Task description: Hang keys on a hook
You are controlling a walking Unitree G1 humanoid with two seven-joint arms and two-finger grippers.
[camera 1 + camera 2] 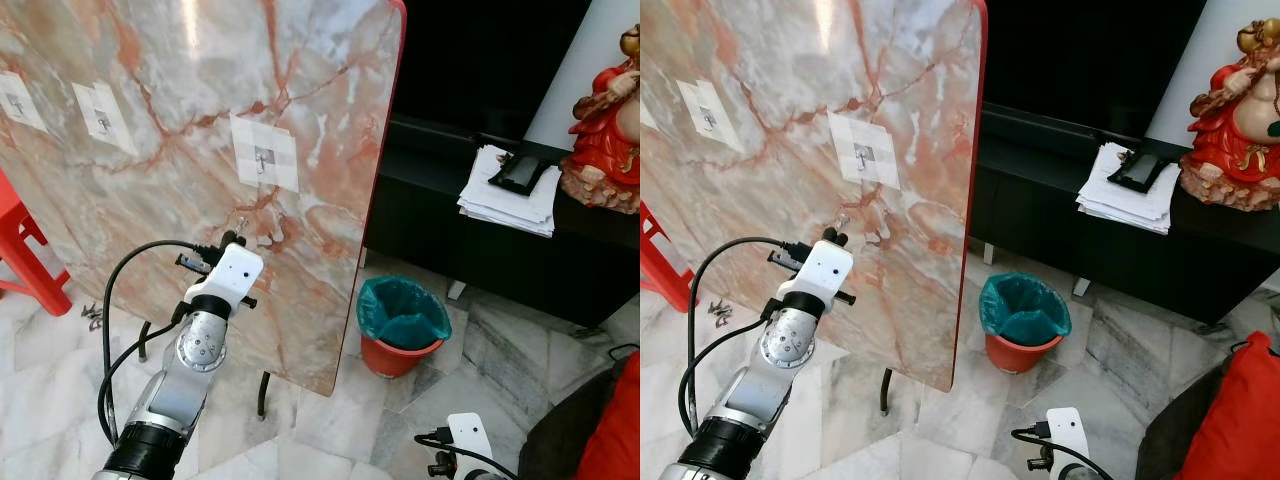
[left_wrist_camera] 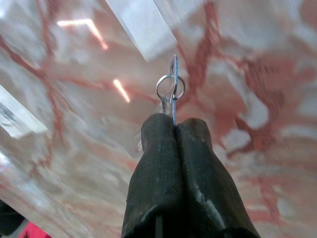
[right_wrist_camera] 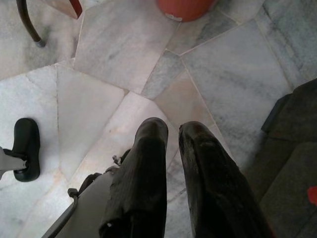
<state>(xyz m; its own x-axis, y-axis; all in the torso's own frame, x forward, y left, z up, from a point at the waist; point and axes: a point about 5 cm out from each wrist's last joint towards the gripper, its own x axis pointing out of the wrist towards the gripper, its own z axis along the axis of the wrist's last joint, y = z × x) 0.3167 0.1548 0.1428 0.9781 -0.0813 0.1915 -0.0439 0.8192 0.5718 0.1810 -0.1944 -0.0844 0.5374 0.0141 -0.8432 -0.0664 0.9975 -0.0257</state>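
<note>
Left gripper [image 2: 174, 128] pinches the keys [image 2: 171, 89] tight, raised against the marble board [image 1: 180, 110], just below the hook [image 1: 262, 157]. Over right, right gripper [image 3: 172, 130] hangs low above the floor [image 3: 119, 59], fingers narrowly parted, empty.

Silver left arm [image 1: 190, 370] at lower left, white wrist housing, black cables looping beside it. White housing of right arm [image 1: 468, 437] at bottom right. Rounded black fingers [image 3: 148, 178].
</note>
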